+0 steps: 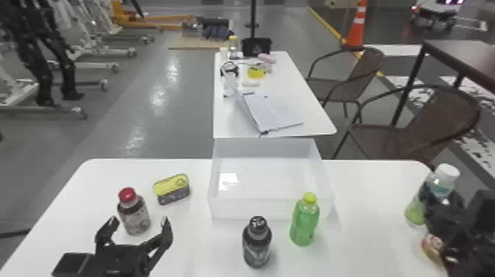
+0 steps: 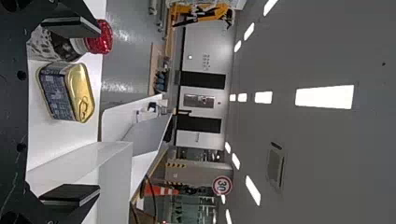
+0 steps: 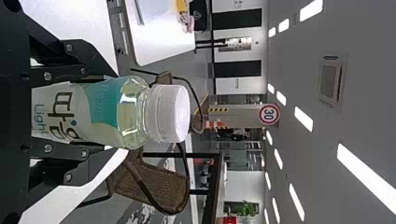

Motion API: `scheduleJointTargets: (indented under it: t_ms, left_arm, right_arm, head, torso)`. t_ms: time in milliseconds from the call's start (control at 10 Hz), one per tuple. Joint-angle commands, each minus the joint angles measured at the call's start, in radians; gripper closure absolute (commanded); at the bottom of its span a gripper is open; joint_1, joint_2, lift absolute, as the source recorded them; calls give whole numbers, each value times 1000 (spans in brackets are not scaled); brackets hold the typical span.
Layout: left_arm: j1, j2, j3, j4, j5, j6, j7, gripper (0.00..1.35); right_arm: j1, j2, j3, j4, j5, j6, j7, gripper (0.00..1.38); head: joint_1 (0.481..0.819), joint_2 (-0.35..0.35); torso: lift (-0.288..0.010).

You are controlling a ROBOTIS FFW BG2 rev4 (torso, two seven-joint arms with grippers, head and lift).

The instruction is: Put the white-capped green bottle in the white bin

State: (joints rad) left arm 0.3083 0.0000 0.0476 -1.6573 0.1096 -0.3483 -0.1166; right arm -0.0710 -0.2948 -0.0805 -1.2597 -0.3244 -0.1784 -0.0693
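At the table's right side, my right gripper (image 1: pixel 443 203) is closed around the white-capped green bottle (image 1: pixel 447 173), whose cap and shoulder stand above the fingers. In the right wrist view the bottle (image 3: pixel 105 114) has one finger of the gripper (image 3: pixel 109 112) against each side, its label partly covered. Whether its base touches the table I cannot tell. The white bin (image 1: pixel 272 209) lies at the table's middle, to the bottle's left. My left gripper (image 1: pixel 139 224) is parked at the front left, open, just before a red-capped bottle (image 1: pixel 135 217); its fingers (image 2: pixel 86 27) stand wide apart.
A yellow-topped can (image 1: pixel 173 189) sits left of the bin. A dark bottle (image 1: pixel 257 243) and a bright green bottle with a yellow-green cap (image 1: pixel 304 223) stand before the bin. A small round item (image 1: pixel 434 246) lies by the right gripper. Another table (image 1: pixel 232 121) is behind.
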Motion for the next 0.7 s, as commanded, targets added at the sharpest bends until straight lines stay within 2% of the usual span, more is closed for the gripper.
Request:
scheduleJointTargets:
  t_ms: [0, 300, 500, 600]
  left_arm:
    - [-6, -3, -3, 5, 2, -5, 0, 125]
    - [-20, -3, -23, 11, 9, 2, 0, 125]
    - [-23, -3, -26, 16, 10, 5, 0, 125]
    - [-26, -3, -29, 19, 12, 6, 0, 125]
  right_arm:
    - [30, 0, -7, -109, -24, 57, 2, 1032]
    - [34, 9, -7, -310, -53, 221, 29, 1032]
    - [-3, 42, -5, -389, -68, 324, 118, 1032]
    - [-27, 29, 24, -395, -100, 335, 143, 1032]
  head:
    - [549, 0]
    - [549, 0]
    - [549, 0]
    - [549, 0]
  torso:
    - [-100]
    - [-100]
    - [-100]
    - [-100]
